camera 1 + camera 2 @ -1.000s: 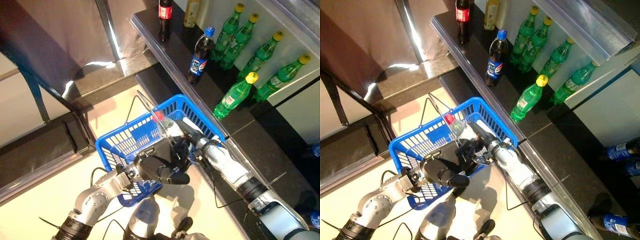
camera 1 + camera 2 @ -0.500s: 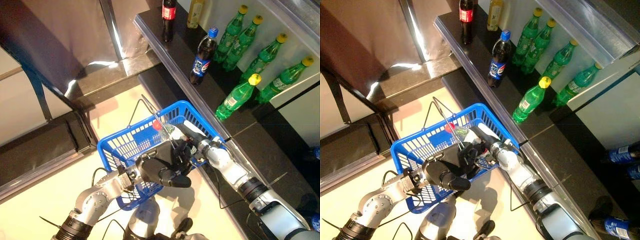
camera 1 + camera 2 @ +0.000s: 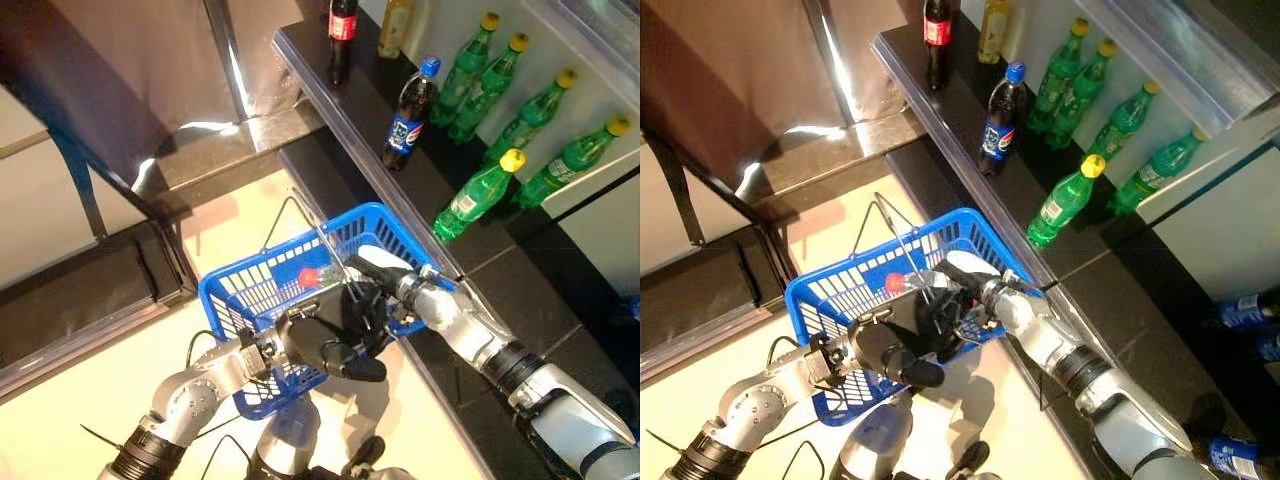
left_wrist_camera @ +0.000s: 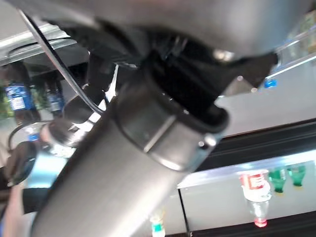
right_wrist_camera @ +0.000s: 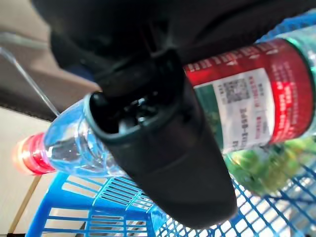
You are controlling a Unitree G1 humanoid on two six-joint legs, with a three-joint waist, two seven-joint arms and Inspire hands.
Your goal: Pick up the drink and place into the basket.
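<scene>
Right hand point(image 3: 962, 300) curling round a red-capped clear drink bottle point(image 5: 256, 98), holding it tilted over the blue basket point(image 3: 840, 290), left hand point(image 3: 895, 350) at the basket's near rim, grip unclear, green bottles point(image 3: 1065, 205) standing on the dark shelf point(image 3: 330, 100) beyond the basket.

We are in a shop: drink bottles point(image 3: 479, 192) line a dark shelf point(image 3: 340, 100), and a blue shopping basket point(image 3: 232, 290) sits below.

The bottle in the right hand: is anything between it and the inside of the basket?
Nothing visible. The right hand holds the red-capped bottle over the open blue basket, which the left hand carries; the wire handle stands beside it.
</scene>
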